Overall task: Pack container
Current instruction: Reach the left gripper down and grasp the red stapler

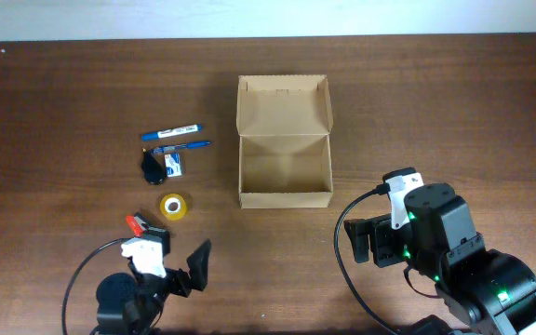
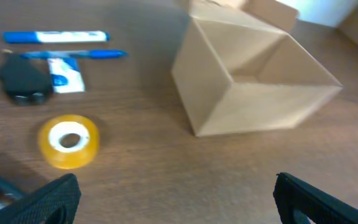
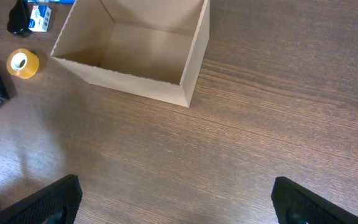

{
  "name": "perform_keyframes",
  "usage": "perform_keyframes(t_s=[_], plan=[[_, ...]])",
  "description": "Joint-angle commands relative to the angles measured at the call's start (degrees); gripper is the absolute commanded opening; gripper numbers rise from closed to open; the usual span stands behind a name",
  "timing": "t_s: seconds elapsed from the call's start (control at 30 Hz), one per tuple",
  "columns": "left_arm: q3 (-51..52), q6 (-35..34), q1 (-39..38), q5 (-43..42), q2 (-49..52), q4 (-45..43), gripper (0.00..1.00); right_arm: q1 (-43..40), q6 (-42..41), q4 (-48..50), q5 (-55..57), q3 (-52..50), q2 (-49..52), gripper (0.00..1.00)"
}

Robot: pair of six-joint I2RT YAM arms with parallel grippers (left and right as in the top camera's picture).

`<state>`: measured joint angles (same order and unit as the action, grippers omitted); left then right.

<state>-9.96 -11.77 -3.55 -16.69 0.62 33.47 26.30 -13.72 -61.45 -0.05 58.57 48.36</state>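
The small plain tan cardboard box (image 1: pixel 284 149) with a hinged flap lid stands just right of centre in the upper half of the overhead frame, on the dark wooden table (image 1: pixel 63 93); its lid is folded back toward the top edge, and the cavity faces up with nothing in it; to its left lie a blue marker (image 1: pixel 171 132), a thin blue pen (image 1: pixel 180 146), a small black object (image 1: pixel 152 166) and a yellow tape roll (image 1: pixel 175 207), all apart from the box

The box looks light and thin-walled; I judge it stiff enough to keep its shape, but apt to slide on the smooth wood if nudged and to buckle if squeezed hard; the soundest hold seems to be a side wall pinched over its top rim near a corner, while the lid would likely flop at its hinge and makes a poor handle

The left gripper (image 1: pixel 172 244) hangs at the lower left of centre, jaws spread wide and holding nothing; the box is up and to the right of it, well apart, and the tape roll is nearer; the right gripper (image 1: pixel 380 214) sits at the lower right, jaws likewise parted and empty; in the right wrist view the box fills the upper left, and its nearest corner falls roughly in line with the gap between the fingers, not touching them
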Motion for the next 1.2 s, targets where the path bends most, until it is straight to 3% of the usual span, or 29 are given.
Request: perform_keyframes(t_s=[0.0, 0.27, 0.63, 0.83, 0.97, 1.17], plan=[[0.26, -5.66, 0.35, 7.41, -0.22, -1.81, 0.99, 0.33, -0.20, 0.17, 0.72, -0.50, -0.37, 0.99], [-4.79, -6.97, 0.35, 15.54, 6.27, -2.12, 0.99, 0.31, -0.20, 0.17, 0.72, -0.50, -0.37, 0.99], [-27.85, -4.90, 0.35, 23.21, 34.62, 11.93, 0.99, 0.33, -0.22, 0.17, 0.72, -0.50, -0.37, 0.99], [-38.12, -7.26, 0.37, 26.08, 46.10, 15.47, 0.99, 0.33, -0.22, 0.17, 0.72, -0.50, -0.37, 0.99], [-42.77, -13.84, 0.98, 29.35, 52.43, 21.11, 0.99, 0.33, -0.22, 0.17, 0.72, -0.50, -0.37, 0.99], [-43.71, -14.34, 1.38, 28.11, 60.76, 21.03, 0.99, 0.33, -0.20, 0.17, 0.72, -0.50, -0.37, 0.99]])
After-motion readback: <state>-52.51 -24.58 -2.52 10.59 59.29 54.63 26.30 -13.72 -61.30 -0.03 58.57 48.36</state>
